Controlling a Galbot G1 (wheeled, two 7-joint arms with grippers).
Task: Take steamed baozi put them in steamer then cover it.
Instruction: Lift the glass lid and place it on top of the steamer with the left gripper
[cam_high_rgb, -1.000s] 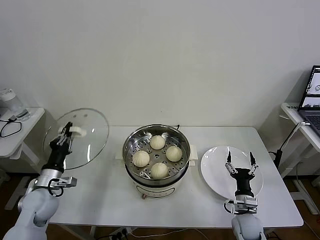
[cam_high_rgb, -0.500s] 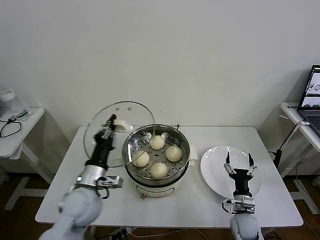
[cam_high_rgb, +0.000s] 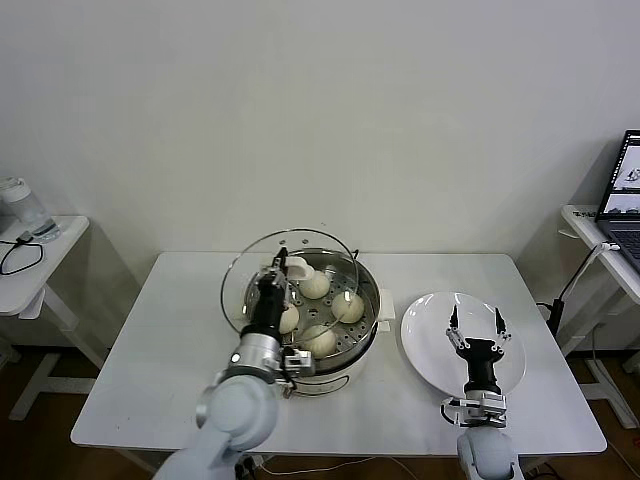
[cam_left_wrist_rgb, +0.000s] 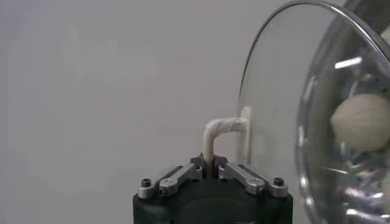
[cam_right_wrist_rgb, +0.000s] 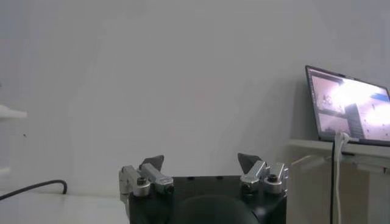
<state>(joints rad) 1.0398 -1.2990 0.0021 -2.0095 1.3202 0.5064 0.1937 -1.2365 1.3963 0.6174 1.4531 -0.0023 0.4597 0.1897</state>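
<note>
We saw the left gripper (cam_high_rgb: 281, 266) w/ fingers clamped on the white handle (cam_left_wrist_rgb: 220, 131) of the glass lid (cam_high_rgb: 262, 281), held tilted on edge over the left rim of the steamer (cam_high_rgb: 365, 331). Lid still needed tipping flat and centring (our read). All four baozi (cam_high_rgb: 319, 339) sat inside on the tray. Right gripper (cam_high_rgb: 476, 322) hung idle over the white plate (cam_high_rgb: 425, 352) on the bench (cam_high_rgb: 150, 360), fingers spread wide.

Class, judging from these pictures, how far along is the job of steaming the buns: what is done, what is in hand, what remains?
Done: four buns sit in the steamer; the plate is empty. In hand: the left pincer holds the glass lid by its handle, tilted over the pot. Left: set the lid down flat. The right pincer idles open.
</note>
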